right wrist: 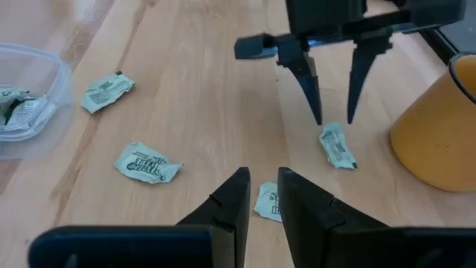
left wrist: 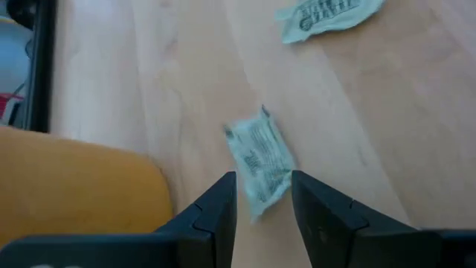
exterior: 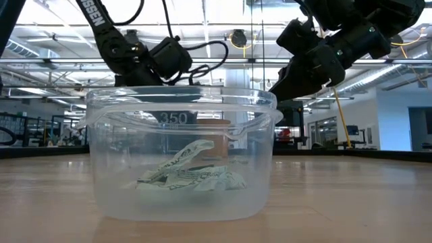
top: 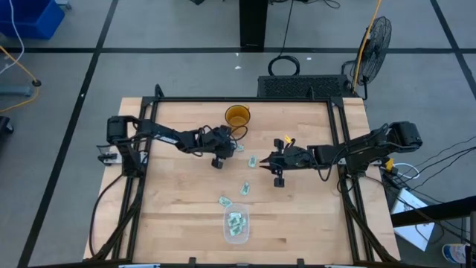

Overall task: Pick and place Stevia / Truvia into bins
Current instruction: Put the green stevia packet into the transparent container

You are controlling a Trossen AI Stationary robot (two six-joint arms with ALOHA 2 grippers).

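Pale wood planks make up the counter (top: 171,216), framed by dark rails, with grey floor all round. Near its front edge sits the clear bin (top: 236,226), already holding several Stevia packets (exterior: 192,177), so part of the job looks done. Four packets lie loose between bin and amber cup (top: 237,117): one just beside the bin (top: 224,201), one further in (top: 244,188), one mid-counter (top: 252,161), one by the cup (left wrist: 260,158).

The left tool (left wrist: 264,201) hangs over that last packet, fingers apart and straddling it, not yet closed. The right tool (right wrist: 258,195) hovers well above the mid-counter packet, its fingers nearly together and empty.

Room is tight there: cup just beside the left tool, both tools near each other. Towards the bin the counter lies open.
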